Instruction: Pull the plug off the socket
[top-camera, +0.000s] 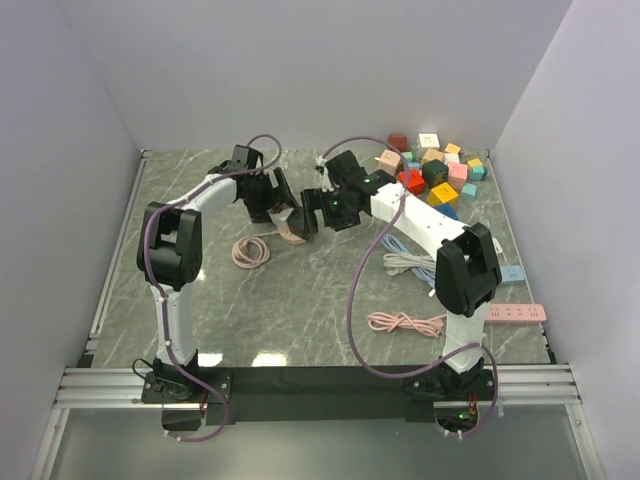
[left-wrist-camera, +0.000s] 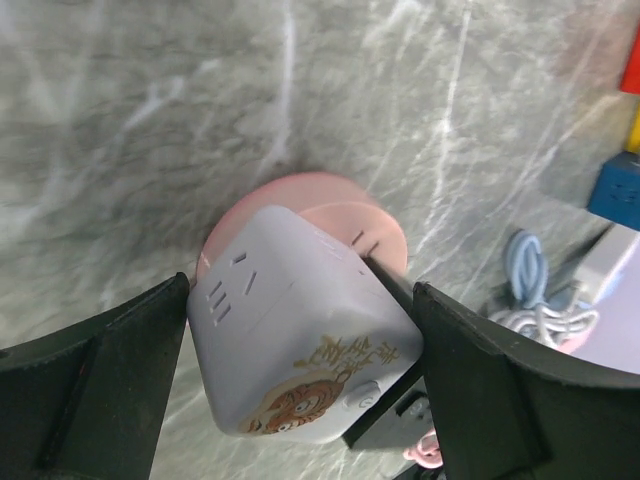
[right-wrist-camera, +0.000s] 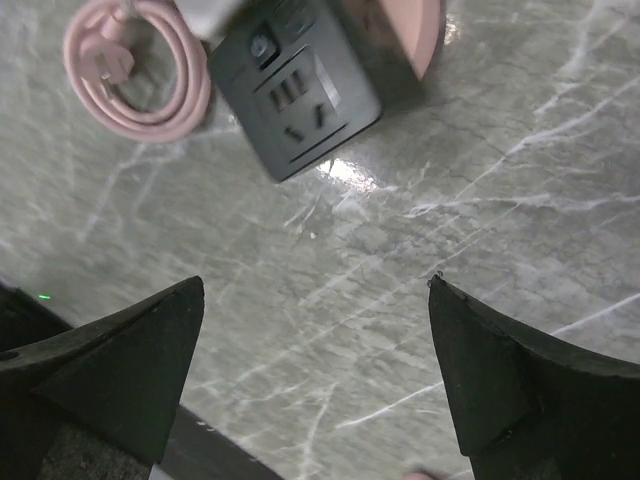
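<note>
The socket (left-wrist-camera: 290, 320) is a white cube with a tiger picture, on a round pink base (left-wrist-camera: 330, 200). It fills the gap between my left gripper's (left-wrist-camera: 302, 290) fingers, and that gripper is shut across it. The black plug (left-wrist-camera: 385, 405) sticks out of the cube's right side, against the right finger (left-wrist-camera: 470, 360). In the right wrist view the plug (right-wrist-camera: 295, 95) shows its own outlet face, ahead of my right gripper (right-wrist-camera: 315, 283), which is open over bare marble with nothing between its fingers. From above, the two grippers (top-camera: 285, 215) (top-camera: 328, 205) face each other mid-table.
The socket's pink cord lies coiled (top-camera: 250, 250) to its left. A white cable (top-camera: 405, 262), a pink cable (top-camera: 405, 322), a blue strip (top-camera: 510, 272) and a pink power strip (top-camera: 515, 313) lie right of centre. Coloured blocks (top-camera: 440, 165) are heaped at the back right.
</note>
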